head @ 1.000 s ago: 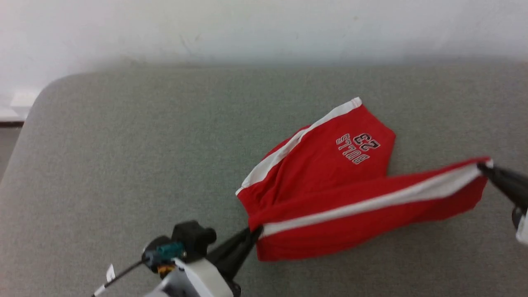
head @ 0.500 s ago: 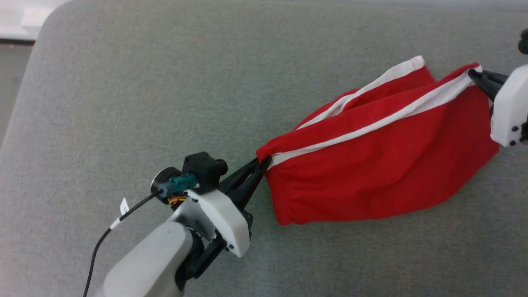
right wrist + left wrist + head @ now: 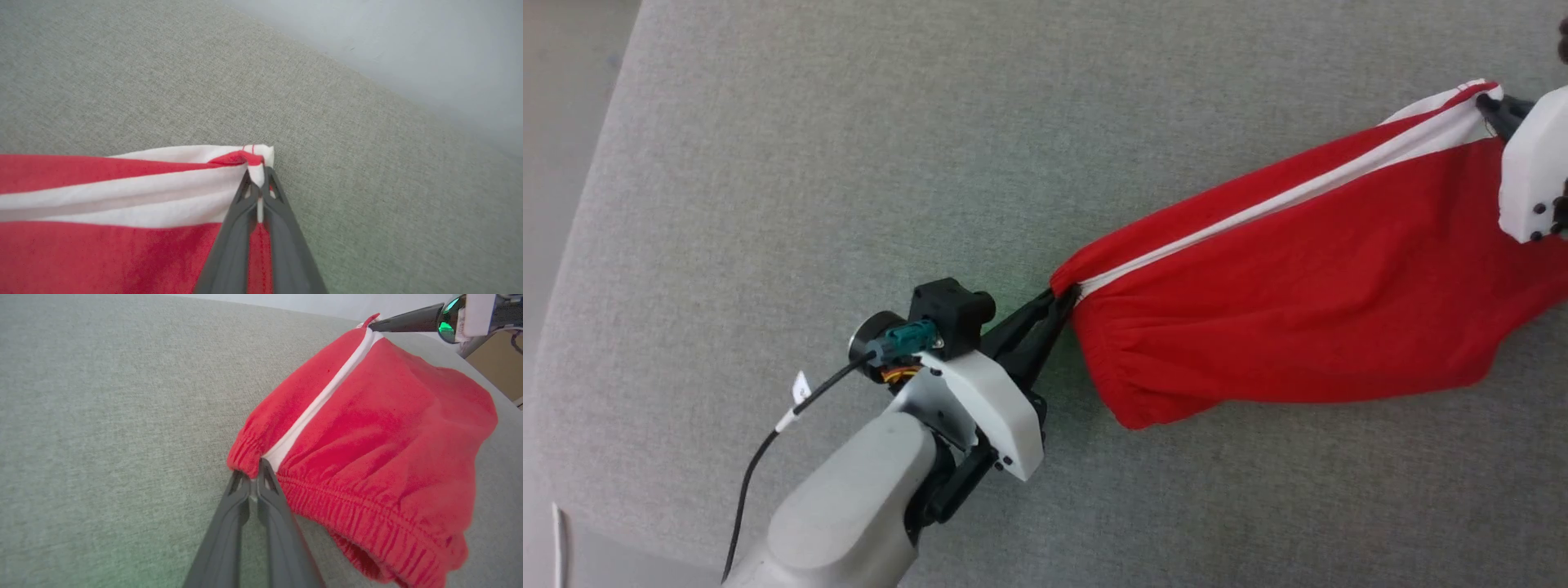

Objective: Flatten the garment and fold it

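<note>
Shorts (image 3: 1298,310) of bright red soft cloth hang stretched between the robot's two arms over a desk (image 3: 849,163) covered in grey-green woven fabric, toward its right side as the head camera sees it. The left claw (image 3: 1063,300), two long dark fingers on a white-cased wrist, is pinched tight on the gathered elastic waistband (image 3: 359,522) just where the narrow white side stripe (image 3: 1298,192) meets it. In the left wrist view that claw (image 3: 254,467) has its tips pressed together with red and white cloth nipped between them. The right claw (image 3: 1486,102) is likewise clamped on the shorts, at the far end of the same stripe. Seen from its own wrist, this claw (image 3: 258,173) squeezes a fold of white cloth between its tips, and the shorts (image 3: 102,245) run off to the left of that view. From the left wrist the right claw (image 3: 374,324) shows at the top, its tips on the upper point of the shorts (image 3: 367,437). The stripe runs taut in a straight line from one claw to the other, and the red cloth sags below it in a loose pouch. Whether the lowest edge touches the desk I cannot tell. A thin black cable (image 3: 768,441) trails from the pale grey left forearm (image 3: 849,514). A plain pale wall (image 3: 408,49) rises beyond the desk's far edge.
</note>
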{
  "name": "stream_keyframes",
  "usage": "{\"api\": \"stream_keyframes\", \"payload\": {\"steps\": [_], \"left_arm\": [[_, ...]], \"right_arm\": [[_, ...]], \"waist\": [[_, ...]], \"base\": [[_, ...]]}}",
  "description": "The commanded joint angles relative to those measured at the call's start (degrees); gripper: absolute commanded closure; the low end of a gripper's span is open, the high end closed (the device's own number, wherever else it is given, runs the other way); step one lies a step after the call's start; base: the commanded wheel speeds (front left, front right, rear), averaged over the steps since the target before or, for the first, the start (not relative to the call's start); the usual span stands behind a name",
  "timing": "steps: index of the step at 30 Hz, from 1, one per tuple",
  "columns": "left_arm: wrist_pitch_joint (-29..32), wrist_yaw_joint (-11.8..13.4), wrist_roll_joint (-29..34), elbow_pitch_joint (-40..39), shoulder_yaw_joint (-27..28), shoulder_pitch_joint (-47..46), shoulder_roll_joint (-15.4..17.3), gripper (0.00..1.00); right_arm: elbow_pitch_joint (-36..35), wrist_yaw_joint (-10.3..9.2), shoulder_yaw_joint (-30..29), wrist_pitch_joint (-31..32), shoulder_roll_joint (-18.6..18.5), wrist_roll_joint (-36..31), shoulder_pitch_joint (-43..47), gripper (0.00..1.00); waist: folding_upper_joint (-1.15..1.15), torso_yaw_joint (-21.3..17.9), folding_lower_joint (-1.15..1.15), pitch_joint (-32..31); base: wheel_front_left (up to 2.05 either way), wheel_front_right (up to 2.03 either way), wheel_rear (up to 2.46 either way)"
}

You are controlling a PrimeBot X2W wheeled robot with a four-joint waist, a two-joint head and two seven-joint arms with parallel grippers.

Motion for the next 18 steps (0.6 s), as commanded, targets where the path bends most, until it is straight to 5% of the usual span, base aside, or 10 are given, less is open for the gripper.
{"api": "stream_keyframes", "payload": {"steps": [1,10,18], "left_arm": [[-0.33,-0.41,0.55,0.4,-0.05,-1.07,-0.25,0.0],[-5.08,0.64,0.48,2.47,1.02,-0.05,-1.13,0.0],[-10.42,6.38,0.49,0.06,5.97,4.5,0.48,0.0]], "right_arm": [[0.36,-0.12,0.23,-0.5,0.26,-0.33,-0.7,0.0],[6.18,-0.12,4.91,-7.95,1.75,1.03,-0.93,0.0],[5.01,-0.12,5.12,-20.88,2.0,3.17,3.12,0.0]], "waist": [[0.0,0.13,-0.01,0.06],[0.0,-2.06,-0.01,-5.65],[0.0,-4.88,-0.01,-14.13]], "base": [[0.0,0.0,0.0],[0.0,0.0,0.0],[0.0,0.0,0.0]]}}
